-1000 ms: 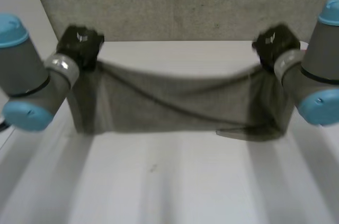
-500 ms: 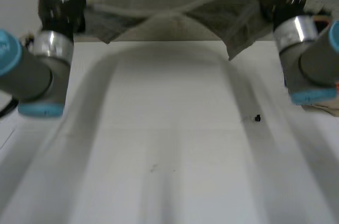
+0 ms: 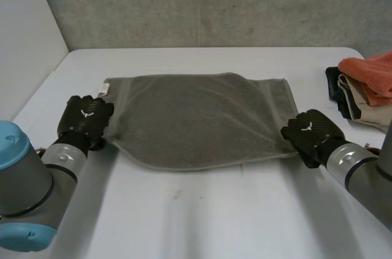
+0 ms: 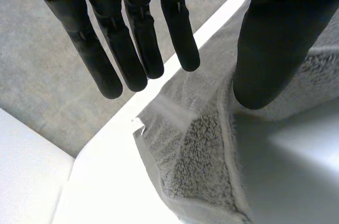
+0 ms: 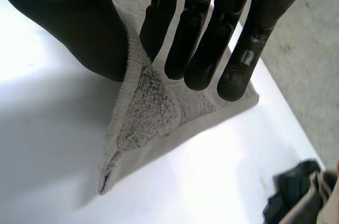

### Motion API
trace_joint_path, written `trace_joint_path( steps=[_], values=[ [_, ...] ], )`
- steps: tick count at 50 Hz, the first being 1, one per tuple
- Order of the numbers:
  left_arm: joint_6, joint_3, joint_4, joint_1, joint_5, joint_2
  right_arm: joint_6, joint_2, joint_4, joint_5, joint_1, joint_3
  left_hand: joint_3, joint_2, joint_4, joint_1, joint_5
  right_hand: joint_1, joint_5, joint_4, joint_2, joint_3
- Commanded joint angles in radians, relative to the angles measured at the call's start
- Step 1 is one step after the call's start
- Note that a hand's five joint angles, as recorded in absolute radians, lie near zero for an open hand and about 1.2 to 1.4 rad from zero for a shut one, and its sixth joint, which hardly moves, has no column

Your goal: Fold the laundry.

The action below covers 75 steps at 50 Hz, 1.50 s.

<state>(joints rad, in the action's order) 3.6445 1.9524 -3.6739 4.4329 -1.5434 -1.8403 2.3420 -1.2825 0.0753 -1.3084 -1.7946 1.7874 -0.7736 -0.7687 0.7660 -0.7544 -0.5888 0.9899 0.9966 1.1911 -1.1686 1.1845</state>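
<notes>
The grey towel (image 3: 196,118) lies spread flat in the middle of the table (image 3: 202,216), and I judge the step in hand to be laying it out after swinging it through the air. My left hand (image 3: 86,121) sits at the towel's 8 o'clock corner with its fingers (image 4: 137,38) straight and parted from the thumb (image 4: 275,38), gripping nothing. My right hand (image 3: 312,133), at the 4 o'clock corner, pinches that corner between thumb and straight fingers, tenting it off the table. I'd finish laying the towel out first. Then I'd lift both corners evenly and carry them toward 12 o'clock, matching hems and keeping clear of the laundry pile (image 3: 361,87) at 3 o'clock.
</notes>
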Motion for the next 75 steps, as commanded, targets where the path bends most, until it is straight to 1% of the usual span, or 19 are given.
trace_joint_path(
  steps=[1,14,16,18,19,22,30,36,39,41,45,49,53,55,58,61,66,74,75],
  values=[
    [0.0,-0.039,-0.001,0.026,0.0,-0.082,0.126,-0.02,0.004,-0.064,0.04,-0.01,0.005,0.0,0.003,-0.014,-0.005,0.406,0.225,0.205,-0.228,0.212],
    [0.002,-0.029,0.0,0.085,0.015,-0.091,0.171,-0.017,0.04,-0.069,0.07,0.007,0.096,0.091,-0.089,0.077,0.086,0.406,0.225,0.205,-0.228,0.212],
    [0.003,-0.026,0.003,0.092,0.032,-0.091,0.171,-0.017,0.04,-0.069,0.072,0.007,-0.053,-0.057,0.06,-0.072,-0.063,0.406,0.225,0.205,-0.228,0.212],
    [0.003,-0.024,0.011,0.095,0.048,-0.091,0.172,-0.017,0.041,-0.069,0.072,0.007,-0.518,-0.523,0.525,-0.537,-0.528,0.406,0.225,0.205,-0.228,0.212],
    [0.005,-0.021,0.024,0.094,0.063,-0.091,0.172,-0.018,0.04,-0.069,0.07,0.006,-0.622,-0.627,0.629,-0.641,-0.632,0.406,0.225,0.205,-0.228,0.212],
    [0.009,-0.009,0.067,0.094,0.083,-0.079,0.171,-0.017,0.035,-0.065,0.072,0.0,-0.623,-0.628,0.63,-0.642,-0.633,0.406,0.225,0.205,-0.228,0.212],
    [0.098,0.022,0.334,0.105,0.088,0.073,0.102,-0.055,-0.054,-0.072,0.073,-0.006,-0.623,-0.628,0.63,-0.642,-0.633,0.406,0.225,0.205,-0.228,0.212],
    [0.336,0.066,0.719,0.118,0.077,0.245,-0.168,-0.172,-0.423,-0.071,0.093,-0.013,-0.623,-0.628,0.63,-0.642,-0.633,0.406,0.225,0.205,-0.228,0.212],
    [0.452,0.091,0.877,0.149,0.072,0.337,-0.288,-0.213,-0.598,-0.057,0.156,-0.017,-0.623,-0.628,0.63,-0.642,-0.633,0.406,0.225,0.205,-0.228,0.212],
    [0.496,0.095,0.907,0.166,0.077,0.371,-0.32,-0.233,-0.643,-0.049,0.187,-0.036,-0.623,-0.628,0.63,-0.642,-0.633,0.406,0.225,0.205,-0.228,0.212],
    [0.534,0.063,0.833,0.195,0.081,0.392,-0.297,-0.236,-0.595,-0.054,0.224,-0.098,-0.623,-0.628,0.63,-0.642,-0.633,0.406,0.225,0.205,-0.228,0.212],
    [0.497,0.01,0.654,0.186,0.081,0.32,-0.245,-0.157,-0.516,-0.046,0.23,-0.146,-0.623,-0.628,0.63,-0.642,-0.633,0.406,0.225,0.205,-0.228,0.212],
    [0.402,-0.075,0.473,0.088,0.077,0.169,-0.202,-0.025,-0.373,-0.049,0.196,-0.204,-0.623,-0.628,0.63,-0.642,-0.633,0.406,0.225,0.205,-0.228,0.212],
    [0.332,-0.154,0.378,0.022,0.063,0.052,-0.193,0.032,-0.275,-0.061,0.127,-0.243,-0.623,-0.628,0.63,-0.642,-0.633,0.406,0.225,0.205,-0.228,0.212],
    [0.26,-0.264,0.28,-0.02,0.019,-0.106,-0.194,0.128,-0.136,-0.124,0.042,-0.305,-0.623,-0.628,0.63,-0.642,-0.633,0.406,0.225,0.205,-0.228,0.212],
    [0.244,-0.352,0.221,-0.024,-0.047,-0.206,-0.205,0.237,-0.011,-0.224,0.008,-0.385,-0.623,-0.628,0.63,-0.642,-0.633,0.406,0.225,0.205,-0.228,0.212],
    [0.258,-0.588,0.169,-0.047,-0.188,-0.419,-0.222,0.37,0.096,-0.284,0.0,-0.506,-0.623,-0.628,0.63,-0.642,-0.633,0.406,0.225,0.205,-0.228,0.212],
    [0.275,-0.78,0.15,-0.067,-0.212,-0.563,-0.27,0.54,0.176,-0.295,-0.003,-0.658,-0.623,-0.628,0.63,-0.642,-0.633,0.406,0.225,0.205,-0.228,0.212],
    [0.273,-0.785,0.146,-0.069,-0.212,-0.566,-0.27,0.549,0.184,-0.298,-0.003,-0.663,-0.623,-0.628,0.63,-0.642,-0.633,0.306,0.124,0.104,-0.127,0.111]
  ],
)
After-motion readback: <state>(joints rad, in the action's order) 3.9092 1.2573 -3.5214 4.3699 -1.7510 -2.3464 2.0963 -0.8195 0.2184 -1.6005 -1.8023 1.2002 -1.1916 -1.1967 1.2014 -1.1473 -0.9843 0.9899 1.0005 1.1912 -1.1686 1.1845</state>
